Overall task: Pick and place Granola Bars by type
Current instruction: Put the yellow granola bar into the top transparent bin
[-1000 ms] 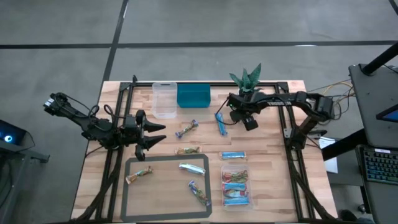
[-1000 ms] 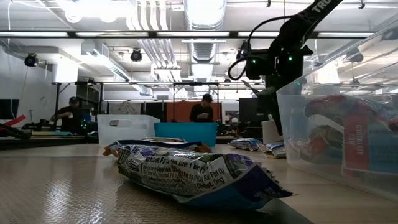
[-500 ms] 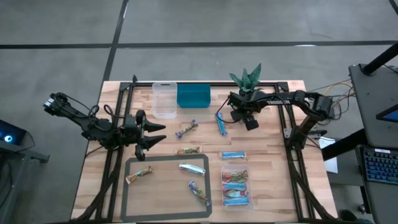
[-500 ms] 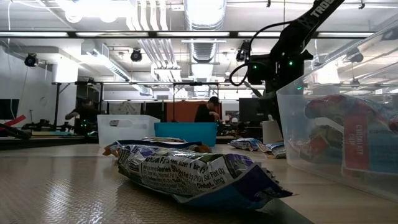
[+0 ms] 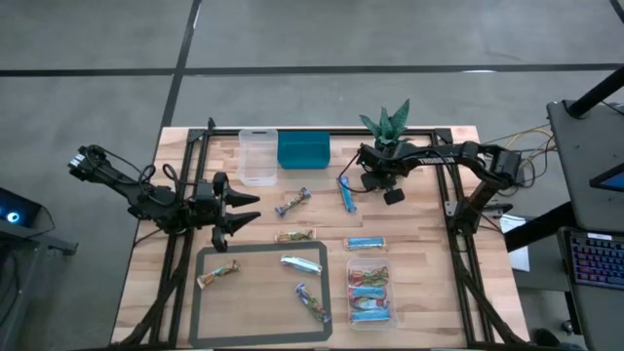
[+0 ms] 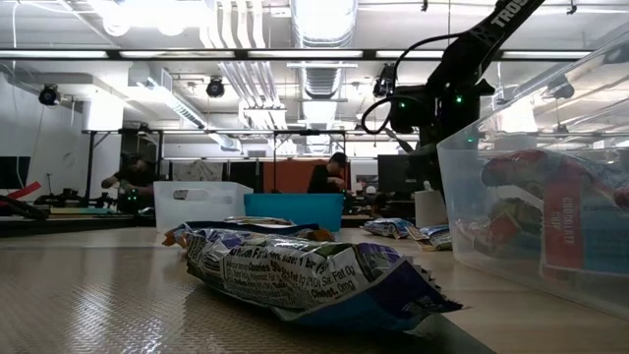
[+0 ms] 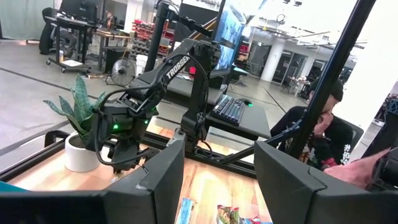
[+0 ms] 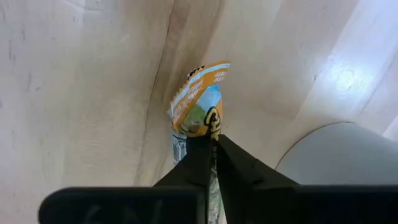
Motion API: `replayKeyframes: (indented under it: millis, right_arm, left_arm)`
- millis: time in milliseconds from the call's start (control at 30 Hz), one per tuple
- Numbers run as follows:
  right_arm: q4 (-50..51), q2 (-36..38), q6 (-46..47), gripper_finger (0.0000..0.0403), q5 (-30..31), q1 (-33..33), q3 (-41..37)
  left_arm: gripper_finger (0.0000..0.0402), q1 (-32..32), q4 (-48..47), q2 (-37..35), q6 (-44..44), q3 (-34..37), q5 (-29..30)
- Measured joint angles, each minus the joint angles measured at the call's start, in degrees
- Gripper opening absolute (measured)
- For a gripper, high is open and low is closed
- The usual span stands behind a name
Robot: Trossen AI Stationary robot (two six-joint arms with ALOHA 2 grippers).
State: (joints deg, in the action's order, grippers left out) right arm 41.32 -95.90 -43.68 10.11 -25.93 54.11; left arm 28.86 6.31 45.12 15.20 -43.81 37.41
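The right gripper [image 8: 211, 146] has its jaws pinched on one end of a granola bar [image 8: 200, 102], likely to lift it for sorting. In the high view this sits right of centre near the top, by the potted plant [image 5: 387, 124]. Its wrapper looks orange, blue and green, though crumpled. The left gripper [image 5: 241, 210], mid-left, waits with fingers apart, holding nothing.
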Motion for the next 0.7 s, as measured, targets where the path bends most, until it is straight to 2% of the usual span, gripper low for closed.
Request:
replayKeyframes:
  millis: [300, 700]
  right_arm:
    - [-0.1, 0.0, 2.6, 0.0008, -0.3, 0.0, 0.8]
    - [12.7, 1.0, 7.3, 0.0008, -3.3, 1.9, 10.6]
  left_arm:
    - [0.0177, 0.0, 0.0, 0.0, 0.0, 0.0, 0.0]
    - [0.0177, 0.0, -0.9, -0.1, -0.2, 0.0, 0.0]
